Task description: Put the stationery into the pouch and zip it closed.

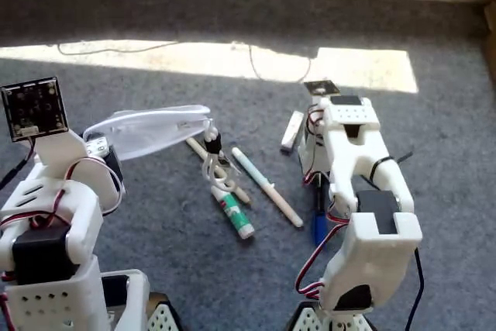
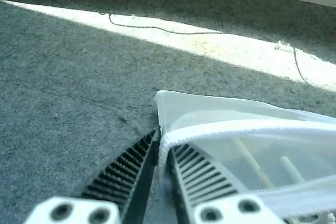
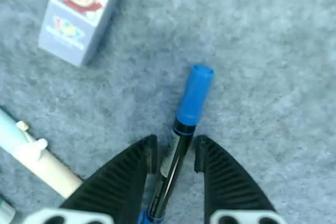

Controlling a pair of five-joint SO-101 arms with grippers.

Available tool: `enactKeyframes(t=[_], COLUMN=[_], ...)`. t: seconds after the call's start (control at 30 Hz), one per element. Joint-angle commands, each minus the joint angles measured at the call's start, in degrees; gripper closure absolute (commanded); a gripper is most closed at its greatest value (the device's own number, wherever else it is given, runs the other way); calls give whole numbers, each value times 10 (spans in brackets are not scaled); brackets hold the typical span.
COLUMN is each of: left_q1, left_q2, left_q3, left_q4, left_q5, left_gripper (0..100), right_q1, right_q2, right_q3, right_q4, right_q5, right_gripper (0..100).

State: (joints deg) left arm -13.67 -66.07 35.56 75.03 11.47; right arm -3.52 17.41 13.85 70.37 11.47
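Note:
My left gripper (image 2: 163, 137) is shut on the end of a clear pouch (image 2: 247, 145) with a white zipper and holds it up off the carpet, mouth toward the middle (image 1: 151, 131). Through the pouch wall I see a pencil and a pen lying below it. My right gripper (image 3: 175, 145) is open and low over the carpet, one finger on each side of a blue marker (image 3: 194, 93) without touching it. In the high view the marker (image 1: 318, 226) pokes out under the right arm. A light-blue-capped pen (image 1: 267, 187), a green-and-white glue tube (image 1: 234, 213) and a wooden pencil (image 1: 203, 151) lie between the arms.
A small white eraser box (image 1: 292, 131) lies just beyond the right arm, seen close by in the right wrist view (image 3: 84, 14). A white cord loop (image 1: 214, 168) hangs from the pouch's far end over the pencil. Grey carpet with a sunlit band and thin cables runs behind.

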Motion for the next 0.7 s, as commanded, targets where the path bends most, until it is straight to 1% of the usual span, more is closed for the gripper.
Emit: enactKeyframes(t=[0.0,0.17,0.37,0.53,0.67], left_q1=[8,8,8,8,8], left_q2=[-2,-2,-2,-2,-2], left_q3=[-1,-1,-1,-1,-2], left_q4=[-11,-11,-11,-11,-11], left_q5=[4,4,4,4,4], left_gripper=[989,989,989,989,989], right_q1=[-5,-3,-1,-3,-4], right_q2=[3,4,-18,-98,-161], right_q3=[-1,-1,-1,0,5], right_q4=[-13,-13,11,37,37], right_q5=[2,2,2,2,2], right_gripper=[878,985,990,992,992])
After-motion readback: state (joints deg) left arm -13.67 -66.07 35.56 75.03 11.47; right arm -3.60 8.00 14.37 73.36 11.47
